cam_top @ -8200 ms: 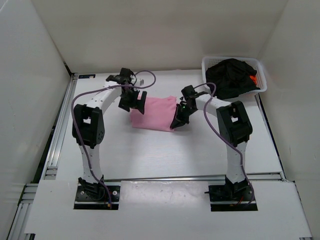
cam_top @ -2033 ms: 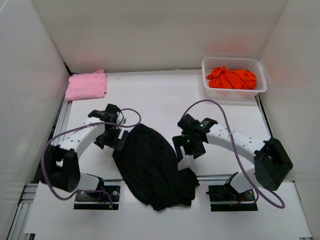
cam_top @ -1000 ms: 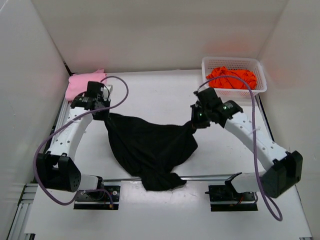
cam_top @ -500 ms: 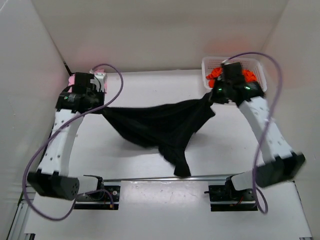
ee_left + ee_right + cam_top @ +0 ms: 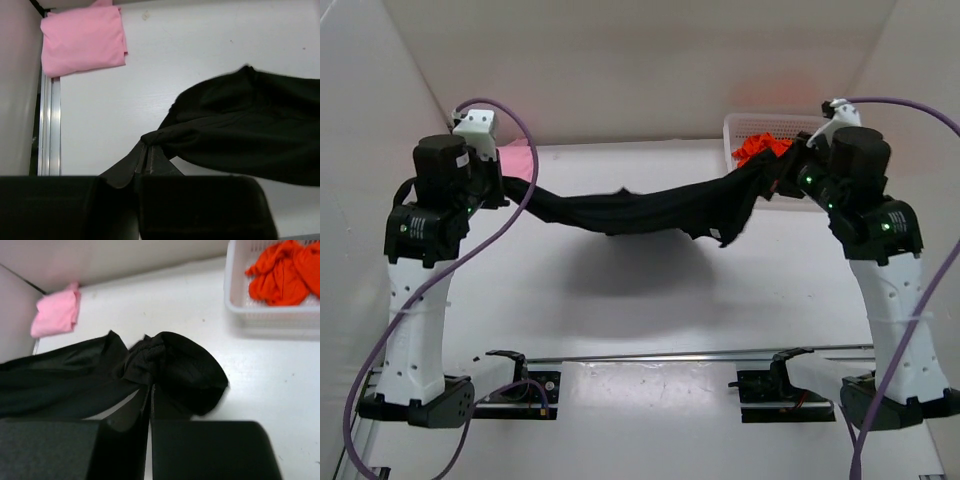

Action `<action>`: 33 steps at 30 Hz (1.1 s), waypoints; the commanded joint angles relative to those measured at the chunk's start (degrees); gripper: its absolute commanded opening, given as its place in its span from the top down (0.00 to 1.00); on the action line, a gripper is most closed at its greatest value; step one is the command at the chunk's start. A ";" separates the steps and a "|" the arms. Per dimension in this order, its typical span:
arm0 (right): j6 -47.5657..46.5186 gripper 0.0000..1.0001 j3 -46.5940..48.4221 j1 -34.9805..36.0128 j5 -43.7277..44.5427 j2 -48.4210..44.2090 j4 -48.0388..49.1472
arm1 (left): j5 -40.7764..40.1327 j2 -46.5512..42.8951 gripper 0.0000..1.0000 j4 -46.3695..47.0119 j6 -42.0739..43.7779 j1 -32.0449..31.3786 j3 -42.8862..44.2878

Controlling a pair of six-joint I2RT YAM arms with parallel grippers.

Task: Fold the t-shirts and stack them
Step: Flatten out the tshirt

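A black t-shirt [image 5: 650, 212] hangs stretched in the air between both raised arms, sagging slightly in the middle above the table. My left gripper [image 5: 510, 190] is shut on its left end [image 5: 240, 125], the jaws pinched together [image 5: 146, 145]. My right gripper [image 5: 782, 175] is shut on a bunched right end [image 5: 185, 370], fingertips closed [image 5: 150, 385]. A folded pink t-shirt [image 5: 82, 37] lies in the far left corner, partly behind the left arm in the top view [image 5: 520, 160]. A crumpled orange t-shirt [image 5: 282, 272] lies in the basket.
The white mesh basket [image 5: 260, 315] stands at the far right by the back wall [image 5: 745, 125]. White walls close in the left, back and right sides. A metal rail [image 5: 670, 355] runs along the near table edge between the arm bases.
Both arms have risen and spread apart, lifting the black t-shirt off the table. Its hanging lower part has come up, and the cloth is now pulled into a taut band.
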 commanded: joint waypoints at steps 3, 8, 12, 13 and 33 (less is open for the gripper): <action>-1.29 1.00 0.91 -0.15 0.59 -2.35 0.20 | -1.67 -1.22 0.89 -0.58 -0.01 0.56 3.70; -3.14 1.00 3.99 -0.15 1.64 -3.67 0.20 | -2.73 -1.23 0.89 -0.05 -0.01 1.18 7.49; -4.37 1.00 5.31 -0.67 3.05 -3.67 0.20 | -0.81 -0.70 0.89 -0.57 -0.01 1.70 8.02; -4.38 1.00 5.83 -0.67 3.05 -2.28 0.20 | -0.19 -0.70 0.89 -0.58 -0.01 1.70 7.24; 3.88 0.28 41.43 -3.84 -13.02 57.58 3.70 | 11.23 9.75 0.70 6.53 -0.01 0.56 -22.64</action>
